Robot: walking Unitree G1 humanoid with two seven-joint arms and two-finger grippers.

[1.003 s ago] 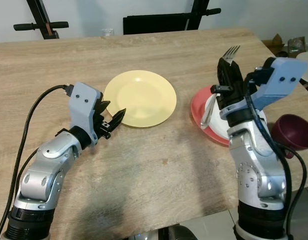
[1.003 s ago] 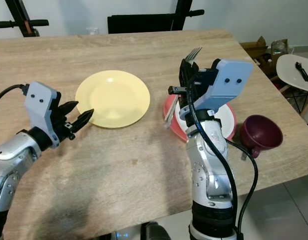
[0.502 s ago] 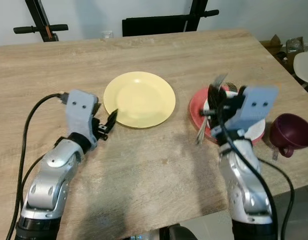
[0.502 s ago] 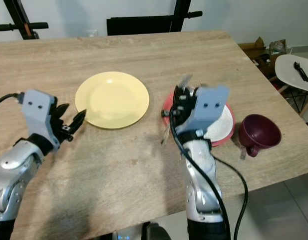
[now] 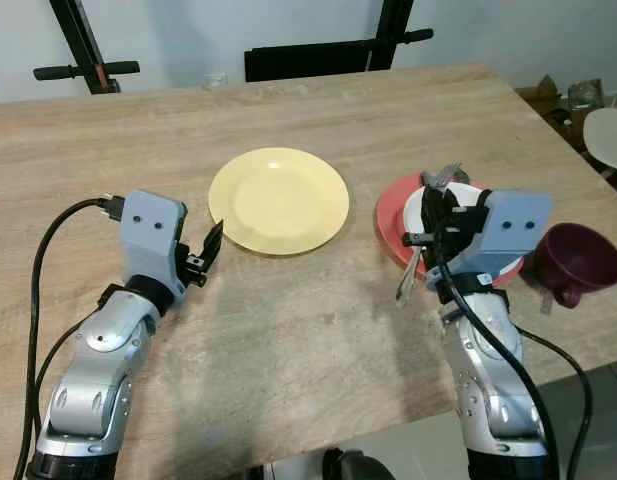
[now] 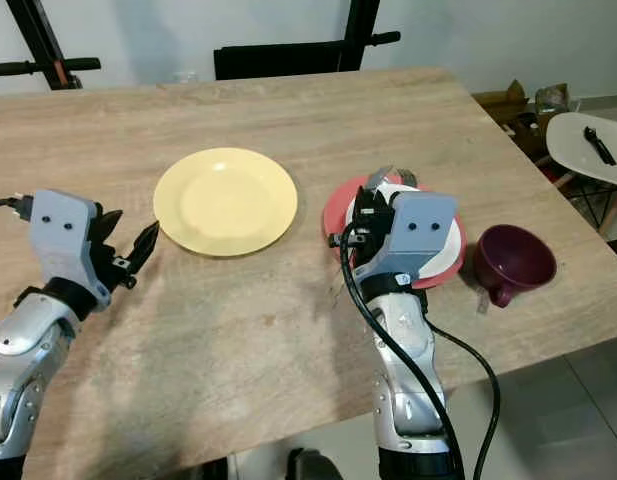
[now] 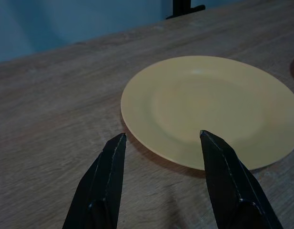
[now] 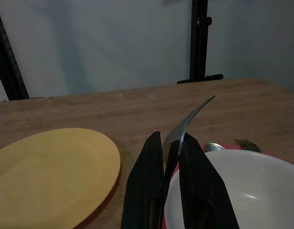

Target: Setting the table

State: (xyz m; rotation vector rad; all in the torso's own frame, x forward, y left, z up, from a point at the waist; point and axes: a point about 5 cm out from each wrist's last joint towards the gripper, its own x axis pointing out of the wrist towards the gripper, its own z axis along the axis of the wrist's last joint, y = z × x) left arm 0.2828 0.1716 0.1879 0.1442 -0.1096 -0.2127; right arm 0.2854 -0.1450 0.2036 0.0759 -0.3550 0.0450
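lower than a second ago, the right claw (image 5: 436,215) now hangs just above the counter (image 5: 288,330) at the near edge of the red plate (image 5: 388,215), no longer raised with the fork's tines high over the setting. its two black fingers are pressed together on a fork (image 5: 413,265), pinching it partway along so that the handle slants down below the claw toward the counter and the tines rise above it. the left claw (image 5: 206,250) has drawn back a little from the yellow plate (image 5: 278,200) and sits beside that plate's near left rim, fingers spread with nothing between them.

the right wrist view shows what the head views hide behind the blue housing: the fork (image 8: 185,126) is a thin curved strip squeezed between the two fingers (image 8: 147,191), and just past them lies the white bowl (image 8: 232,186) on the red plate, with a spoon bowl (image 8: 214,147) and a second fork's tines (image 8: 246,144) resting at the bowl's far rim. the yellow plate (image 8: 46,176) lies off to the side of that claw.

the left wrist view gives the clearest look at the spread fingers (image 7: 106,181), their tips bracketing the near rim of the yellow plate (image 7: 208,107) without touching it.

beyond the right claw's outer side, a dark maroon cup (image 5: 578,262) stands on the counter just beside the red plate.
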